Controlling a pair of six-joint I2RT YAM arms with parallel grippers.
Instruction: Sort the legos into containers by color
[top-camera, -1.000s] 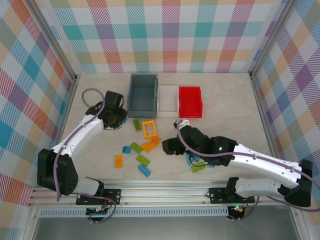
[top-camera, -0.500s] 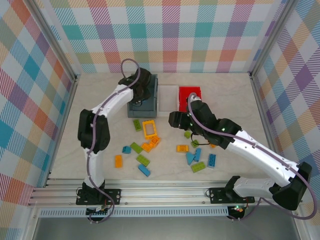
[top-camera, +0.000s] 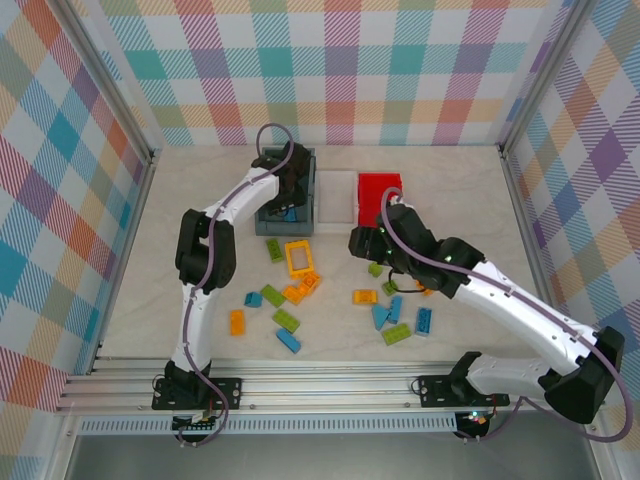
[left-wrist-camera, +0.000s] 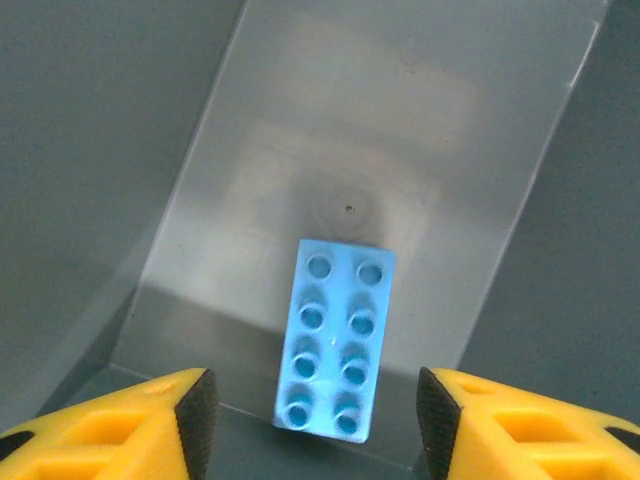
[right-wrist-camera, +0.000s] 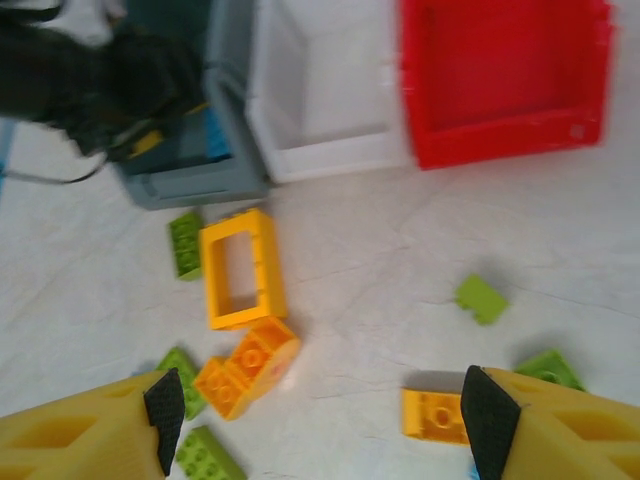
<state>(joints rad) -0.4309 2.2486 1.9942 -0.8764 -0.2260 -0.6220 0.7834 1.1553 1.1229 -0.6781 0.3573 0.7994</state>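
Note:
My left gripper (left-wrist-camera: 318, 425) hangs inside the grey-blue container (top-camera: 309, 190), open. A light blue lego (left-wrist-camera: 335, 335) lies loose on the container floor between and just beyond its fingers. In the top view the left gripper (top-camera: 287, 197) is over that container, with the blue lego (top-camera: 288, 211) under it. My right gripper (top-camera: 363, 244) is open and holds nothing, hovering in front of the red container (top-camera: 380, 190). Below it the table holds an orange frame (right-wrist-camera: 240, 268), joined orange legos (right-wrist-camera: 245, 365), an orange lego (right-wrist-camera: 435, 413) and a lime green lego (right-wrist-camera: 481, 298). The white container (top-camera: 336, 196) stands between the other two.
Several blue, green and orange legos lie scattered on the table: a left cluster near a green one (top-camera: 272, 295) and a right cluster near a blue one (top-camera: 386, 312). Checked walls and metal posts enclose the table. The left arm stretches along the table's left-centre.
The left gripper has opened and let the blue lego go onto the grey-blue container's floor. The right gripper has shifted slightly right, still open.

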